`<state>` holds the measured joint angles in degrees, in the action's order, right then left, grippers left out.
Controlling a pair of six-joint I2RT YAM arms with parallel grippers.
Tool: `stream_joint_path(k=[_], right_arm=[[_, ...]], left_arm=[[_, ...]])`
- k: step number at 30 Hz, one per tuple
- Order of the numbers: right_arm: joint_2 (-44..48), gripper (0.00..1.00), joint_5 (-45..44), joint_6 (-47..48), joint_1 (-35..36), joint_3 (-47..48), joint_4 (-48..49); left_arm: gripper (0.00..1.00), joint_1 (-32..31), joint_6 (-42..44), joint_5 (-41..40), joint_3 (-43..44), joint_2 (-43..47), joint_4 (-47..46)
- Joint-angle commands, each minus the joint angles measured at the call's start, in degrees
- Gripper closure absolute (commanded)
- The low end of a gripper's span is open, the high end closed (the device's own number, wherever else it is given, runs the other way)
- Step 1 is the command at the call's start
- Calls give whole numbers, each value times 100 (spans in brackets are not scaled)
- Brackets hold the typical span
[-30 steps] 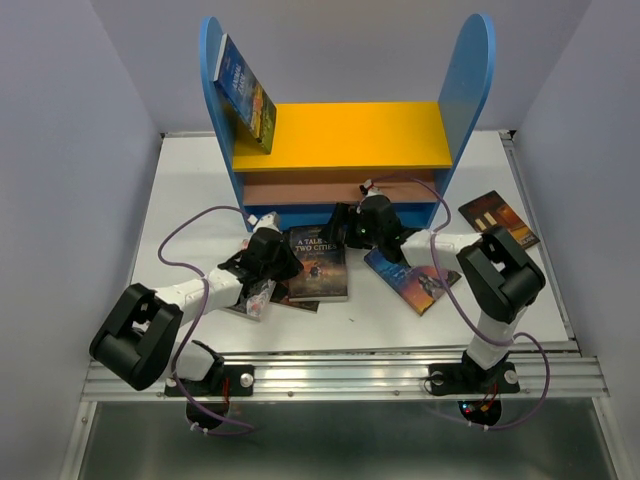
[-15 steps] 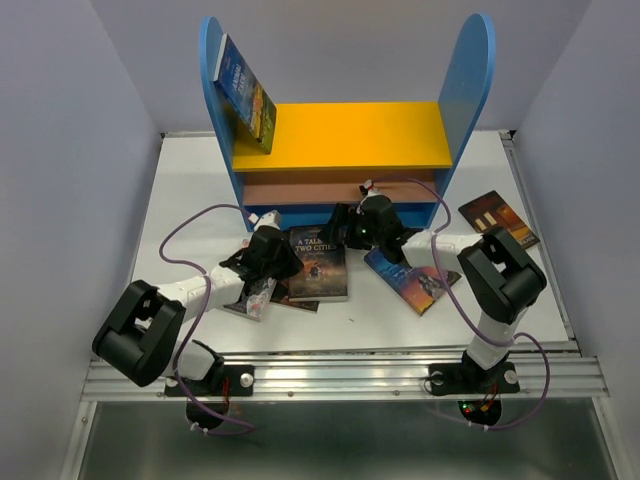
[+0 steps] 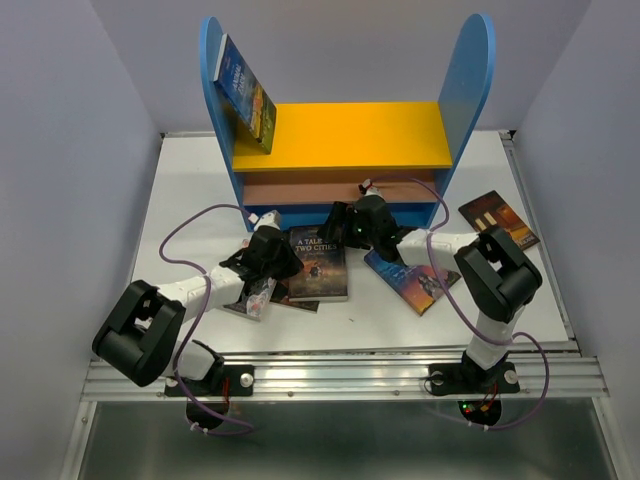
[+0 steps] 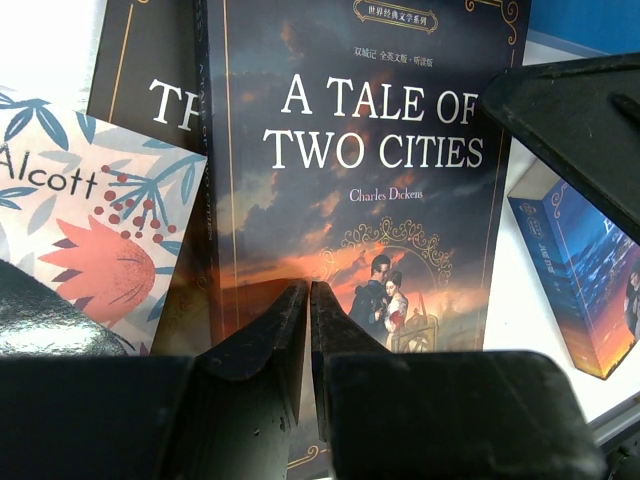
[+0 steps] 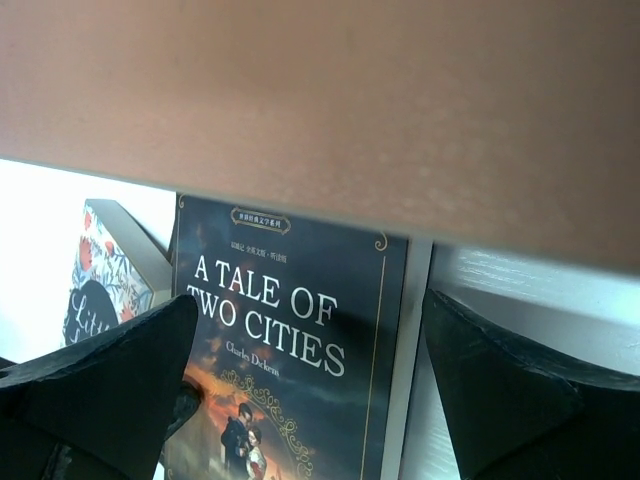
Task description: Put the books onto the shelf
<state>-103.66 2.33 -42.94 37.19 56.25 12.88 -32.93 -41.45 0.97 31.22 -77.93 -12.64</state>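
A Tale of Two Cities (image 3: 320,265) lies flat on the table in front of the shelf (image 3: 340,135). My left gripper (image 3: 289,262) is shut, with its tips (image 4: 308,292) over the lower part of that cover (image 4: 370,150) and nothing visible between them. My right gripper (image 3: 330,227) is wide open at the book's top end, its fingers astride the cover (image 5: 290,300) just under the shelf's brown board (image 5: 350,90). Little Women (image 4: 90,240) lies beside A Tale of Two Cities, and a dark book (image 4: 150,90) lies partly beneath it. A blue-orange book (image 3: 245,92) leans on the shelf's left panel.
A blue book (image 3: 412,278) lies on the table under my right forearm. Another dark book (image 3: 498,218) sits near the right edge. Purple cables loop over the table beside both arms. The shelf's blue base (image 4: 590,20) stands close behind the books.
My right gripper has stayed over the top of A Tale of Two Cities. The left arm and the books have not visibly moved.
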Motion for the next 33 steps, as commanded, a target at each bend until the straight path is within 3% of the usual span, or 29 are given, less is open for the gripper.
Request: stream_joint_path(k=[1, 14, 25, 33], right_arm=[[-419, 0, -110, -848, 8, -377, -1596], [-911, 0, 172, -751, 8, -219, -1675], [-217, 3, -198, -567, 8, -597, -2167], [-146, 2, 74, -435, 69, -615, -2054]], left_arm=[[81, 6, 76, -141, -2, -152, 429], [82, 6, 85, -141, 244, -345, 447], [82, 6, 49, -124, 235, -302, 447], [82, -3, -3, -124, 121, -232, 342]])
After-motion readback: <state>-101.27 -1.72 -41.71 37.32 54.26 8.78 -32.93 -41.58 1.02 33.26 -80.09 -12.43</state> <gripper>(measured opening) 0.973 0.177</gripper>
